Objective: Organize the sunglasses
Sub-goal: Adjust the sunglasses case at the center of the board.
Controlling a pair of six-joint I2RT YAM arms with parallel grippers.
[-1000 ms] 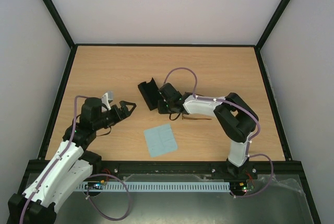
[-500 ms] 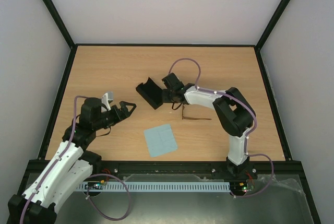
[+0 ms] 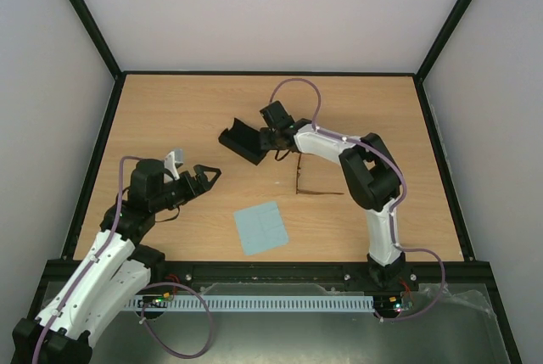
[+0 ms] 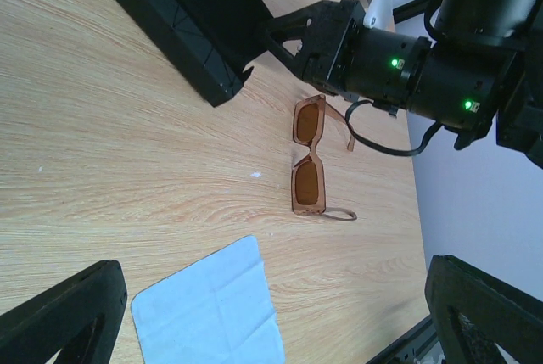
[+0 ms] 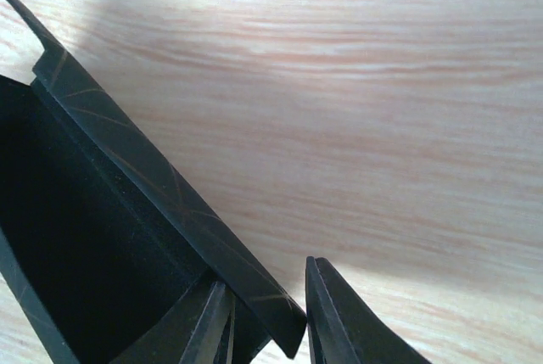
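Note:
The sunglasses (image 3: 299,176), thin brown frame, lie unfolded on the wooden table, just right of centre; in the left wrist view the sunglasses (image 4: 307,156) rest upright on their rims, free of both grippers. My right gripper (image 3: 265,143) is shut on the far wall of the open black case (image 3: 239,143), up and left of the sunglasses. In the right wrist view the case (image 5: 93,237) has its edge between that gripper's (image 5: 265,272) fingers. My left gripper (image 3: 209,172) hovers open and empty at the left, and its wrist view shows the gripper (image 4: 273,266) pointing toward the sunglasses.
A light blue square cloth (image 3: 261,228) lies flat near the front edge, below the sunglasses; the cloth (image 4: 212,305) sits between my left fingers in that wrist view. A black frame (image 3: 254,73) borders the table.
My right gripper has pulled the case up and to the left, away from the sunglasses, which now lie uncovered. The left arm has not moved.

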